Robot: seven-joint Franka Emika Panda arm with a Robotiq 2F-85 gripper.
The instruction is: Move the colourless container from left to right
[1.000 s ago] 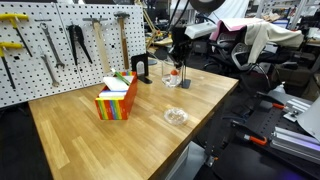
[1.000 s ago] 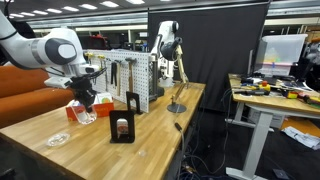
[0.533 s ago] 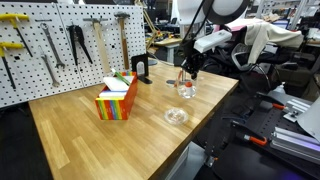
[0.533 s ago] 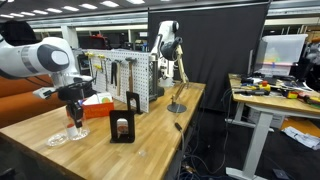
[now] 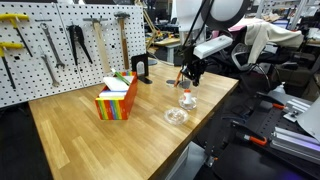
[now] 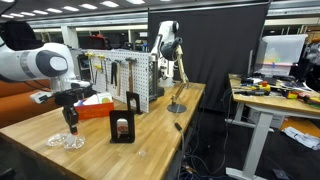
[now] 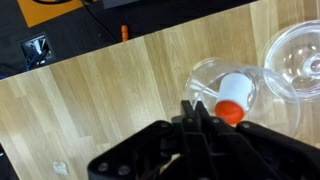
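1. Colourless container (image 7: pixel 228 88): small clear rounded cup with a white piece and an orange-red bit (image 7: pixel 231 108) showing through the wall. In an exterior view (image 5: pixel 187 99) it sits low over the wooden table (image 5: pixel 80 135) near the edge, just beside the shallow clear dish (image 5: pixel 175 116) and well apart from the striped box (image 5: pixel 117 100). Whether its base is on the wood I cannot tell.
2. Gripper (image 7: pixel 198 112): the jaws are drawn nearly together, and the tips seem to pinch the cup's near wall at the rim (contact is dark in the wrist view, so this is a judgement).
3. Handling, as judged:
   - The colourless container is probably light, with a thin, stiff wall, and looks smooth and slick.
   - A hard squeeze could crack or flex it.
   - Loose contents may shift if it is tipped.
4. Best hold: one finger inside and one outside the rim wall, cup kept upright. The dish is close, so there is little room on that side.
5. Writing: no brand, label or text is legible on the cup, dish or box in any view.
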